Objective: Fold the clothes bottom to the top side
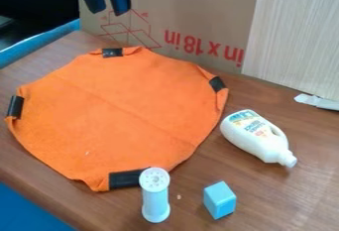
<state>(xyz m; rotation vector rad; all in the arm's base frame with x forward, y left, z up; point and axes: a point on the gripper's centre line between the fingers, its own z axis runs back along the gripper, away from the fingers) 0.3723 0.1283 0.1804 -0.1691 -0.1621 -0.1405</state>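
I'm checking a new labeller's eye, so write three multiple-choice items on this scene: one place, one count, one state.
1. In the picture, where is the light-blue block relative to the white cylinder?
A) left
B) right
C) on top

2. How many black patches show along the orange cloth's edge?
A) two
B) six
C) four

3. How does the cloth lie?
A) spread out
B) folded in half
C) rolled up

1 B: the block sits beyond the cylinder's right side.
2 C: top, left, right and bottom.
3 A: its broad face lies open.
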